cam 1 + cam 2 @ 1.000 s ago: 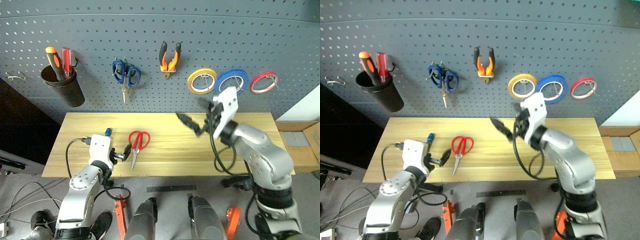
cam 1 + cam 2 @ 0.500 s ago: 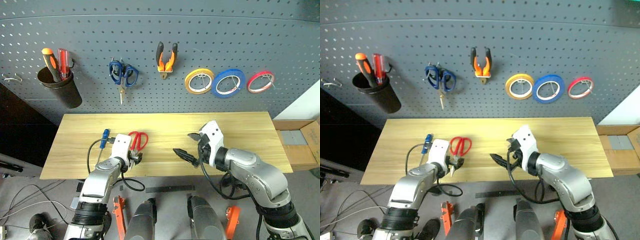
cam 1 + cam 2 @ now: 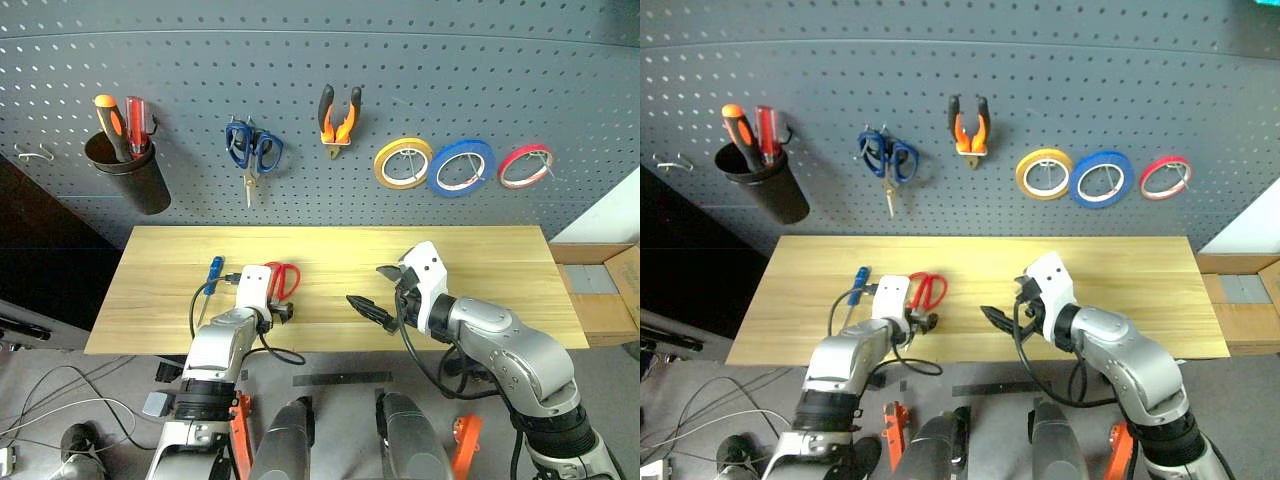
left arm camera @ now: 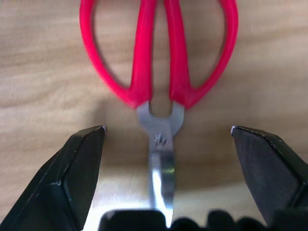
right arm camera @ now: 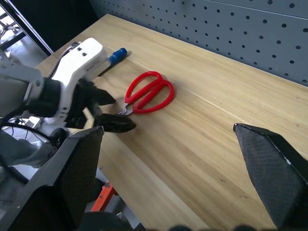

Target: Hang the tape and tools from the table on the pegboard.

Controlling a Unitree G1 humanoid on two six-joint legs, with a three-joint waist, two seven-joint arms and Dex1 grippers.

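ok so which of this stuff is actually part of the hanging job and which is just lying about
Part of the job:
- red-handled scissors, on the table
- blue-handled screwdriver, on the table
- pliers, already hung
- blue tape, already hung
- pegboard

Just there:
- blue-handled scissors
- yellow tape
- red tape
- black cup with two screwdrivers

Head views overlook table (image 3: 480, 250); wrist views share scissors (image 4: 159, 57).
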